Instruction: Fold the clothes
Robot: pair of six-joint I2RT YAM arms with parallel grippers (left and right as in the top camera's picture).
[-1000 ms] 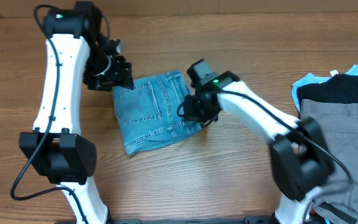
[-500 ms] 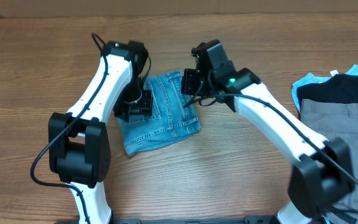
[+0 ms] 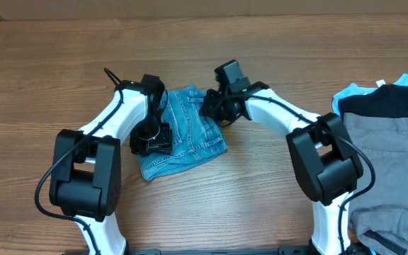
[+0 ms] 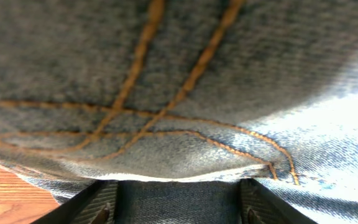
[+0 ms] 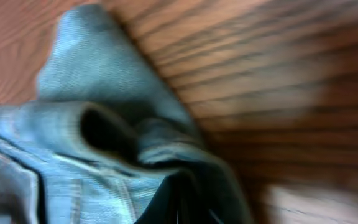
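The light blue jeans (image 3: 190,131) lie folded into a small bundle at the middle of the wooden table. My left gripper (image 3: 152,138) rests on the bundle's left edge. In the left wrist view its jaws (image 4: 178,202) are partly open, with denim and orange seam stitching (image 4: 166,118) between and ahead of them. My right gripper (image 3: 214,106) is at the bundle's top right corner. In the blurred right wrist view its dark fingers (image 5: 188,199) lie close together on a raised fold of the jeans (image 5: 104,143).
At the right edge lies a pile of a black garment (image 3: 392,99) over pale turquoise cloth (image 3: 346,92), with grey trousers (image 3: 395,145) in front. Bare wooden table (image 3: 261,191) surrounds the jeans.
My left gripper has come down from above onto the jeans' left edge. My right arm has folded in and its gripper has come down to the top right corner of the jeans.
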